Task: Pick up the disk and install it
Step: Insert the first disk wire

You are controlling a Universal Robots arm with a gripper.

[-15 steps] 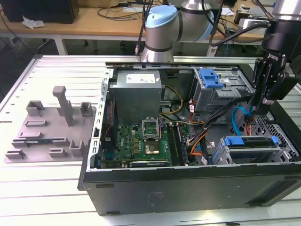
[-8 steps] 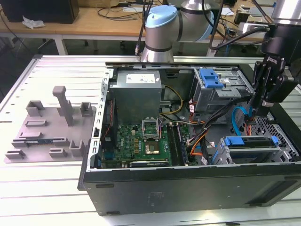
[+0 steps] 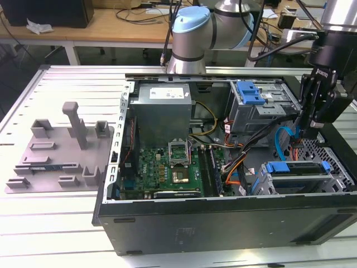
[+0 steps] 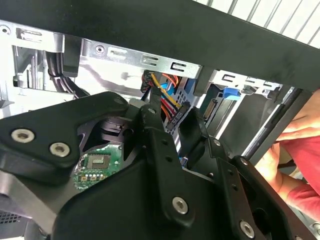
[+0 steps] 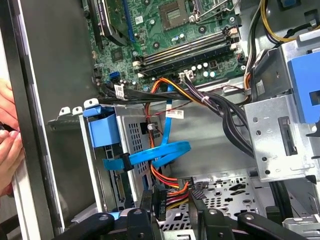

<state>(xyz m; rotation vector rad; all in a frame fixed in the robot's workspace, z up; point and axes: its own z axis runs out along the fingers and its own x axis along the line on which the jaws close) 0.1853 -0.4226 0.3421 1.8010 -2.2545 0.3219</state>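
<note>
The disk (image 3: 297, 168) sits in the metal drive cage (image 3: 336, 180) at a corner of the open computer case (image 3: 223, 218), on the exterior view's right, with its blue bracket showing on top. The gripper (image 3: 302, 134) hangs inside the case just beside the cage, among the cables (image 5: 225, 112). Its fingers are a little apart and hold nothing that I can make out. A person's hand (image 5: 7, 145) rests at the case's edge. A grey tray (image 3: 56, 151) lies on the table (image 3: 56, 234) beside the case.
</note>
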